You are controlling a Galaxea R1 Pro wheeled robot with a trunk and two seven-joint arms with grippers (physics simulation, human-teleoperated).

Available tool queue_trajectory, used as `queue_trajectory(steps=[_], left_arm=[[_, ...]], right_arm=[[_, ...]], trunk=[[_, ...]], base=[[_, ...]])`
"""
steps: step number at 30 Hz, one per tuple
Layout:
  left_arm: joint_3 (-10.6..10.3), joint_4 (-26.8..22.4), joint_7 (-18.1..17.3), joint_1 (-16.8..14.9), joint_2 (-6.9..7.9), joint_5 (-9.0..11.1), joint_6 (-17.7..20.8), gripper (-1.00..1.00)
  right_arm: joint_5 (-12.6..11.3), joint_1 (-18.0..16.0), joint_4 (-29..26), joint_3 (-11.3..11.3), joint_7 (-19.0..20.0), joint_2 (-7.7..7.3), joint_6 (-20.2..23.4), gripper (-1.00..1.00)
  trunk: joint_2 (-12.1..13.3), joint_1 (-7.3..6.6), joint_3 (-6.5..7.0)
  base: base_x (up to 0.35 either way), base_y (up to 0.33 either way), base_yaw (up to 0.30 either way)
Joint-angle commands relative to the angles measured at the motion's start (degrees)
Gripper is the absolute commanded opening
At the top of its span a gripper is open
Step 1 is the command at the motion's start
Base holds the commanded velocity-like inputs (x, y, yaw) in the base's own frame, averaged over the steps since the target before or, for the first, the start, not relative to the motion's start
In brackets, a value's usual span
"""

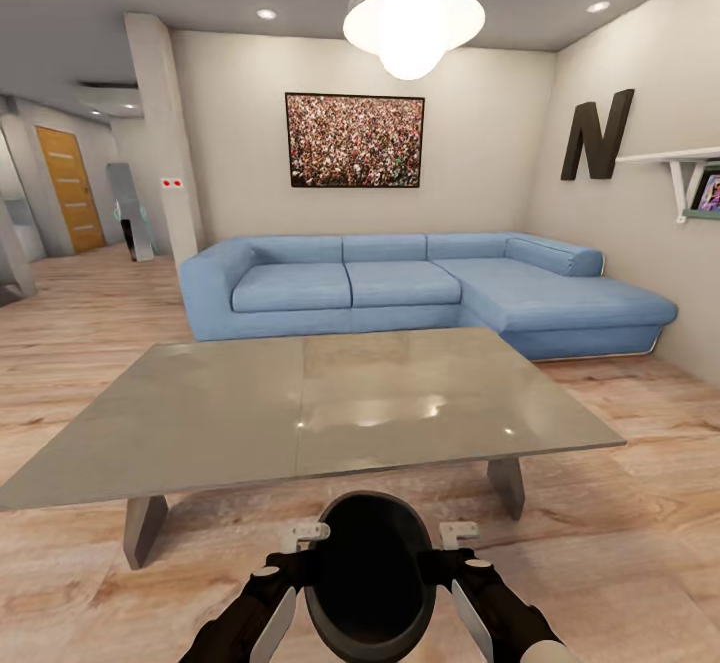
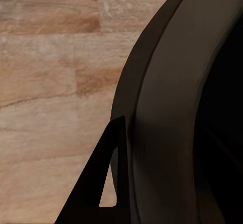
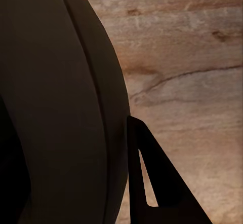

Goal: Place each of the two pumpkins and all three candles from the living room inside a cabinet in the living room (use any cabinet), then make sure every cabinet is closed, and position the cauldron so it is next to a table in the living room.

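The cauldron [image 1: 370, 573], a black round pot with an open mouth, hangs low in front of me above the wood floor, just short of the table's [image 1: 300, 403] near edge. The table is low, with a grey reflective top and slab legs. My left gripper [image 1: 298, 568] clamps the cauldron's left rim and my right gripper [image 1: 447, 563] clamps its right rim. In the left wrist view a dark finger [image 2: 101, 181] lies against the cauldron's outer wall [image 2: 167, 107]. The right wrist view shows another finger [image 3: 152, 178] against the cauldron wall [image 3: 61, 107]. No pumpkins, candles or cabinet are in view.
A blue corner sofa [image 1: 420, 288] stands behind the table against the far wall. A white wall shelf [image 1: 680, 158] juts out at the right. Wood floor [image 1: 90, 313] runs left toward a hallway with a yellow door [image 1: 68, 188].
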Motion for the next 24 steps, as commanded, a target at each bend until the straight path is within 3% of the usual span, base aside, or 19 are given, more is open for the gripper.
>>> queue_trajectory(steps=[1,5,21,24], left_arm=[[-0.2,0.0,0.6,0.0,0.09,-0.3,0.4,-1.0],[-0.2,-0.1,0.6,0.0,0.09,-0.3,0.4,-1.0],[-0.2,0.0,0.6,0.0,0.09,-0.3,0.4,-1.0],[-0.2,-0.1,0.6,0.0,0.09,-0.3,0.4,-1.0]], right_arm=[[-0.9,0.0,-0.9,0.5,-0.2,-0.03,0.3,-1.0],[-0.9,0.0,-0.9,0.5,-0.2,-0.03,0.3,-1.0],[-0.9,0.0,-0.9,0.5,-0.2,-0.03,0.4,-1.0],[-0.9,0.0,-0.9,0.5,-0.2,-0.03,0.4,-1.0]], trunk=[[0.0,-0.02,-0.06],[0.0,-0.02,-0.06],[-0.2,0.34,-3.16],[-0.2,0.34,-3.16]], base=[[0.003,0.0,0.0],[0.0,0.0,0.0],[0.0,0.0,0.0],[0.0,0.0,0.0]])
